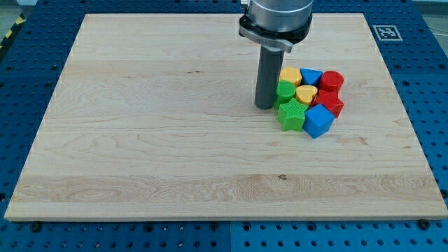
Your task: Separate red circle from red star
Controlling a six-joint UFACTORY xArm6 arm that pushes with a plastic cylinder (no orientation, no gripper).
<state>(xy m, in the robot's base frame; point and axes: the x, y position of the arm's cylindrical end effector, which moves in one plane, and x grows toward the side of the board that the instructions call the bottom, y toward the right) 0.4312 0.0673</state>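
Observation:
A red circle (332, 80) sits at the right end of a tight cluster of blocks on the wooden board (154, 126). A red star (328, 103) lies just below it, touching it. My tip (264, 106) is on the board at the cluster's left side, next to a green circle (285, 91) and just up-left of a green star (291, 115). The whole cluster lies between my tip and the two red blocks.
The cluster also holds a yellow block (290, 75), a blue block (310, 75), a yellow heart (306, 94) and a blue block (318, 122) at its bottom right. A tag marker (386, 31) sits at the board's top right corner.

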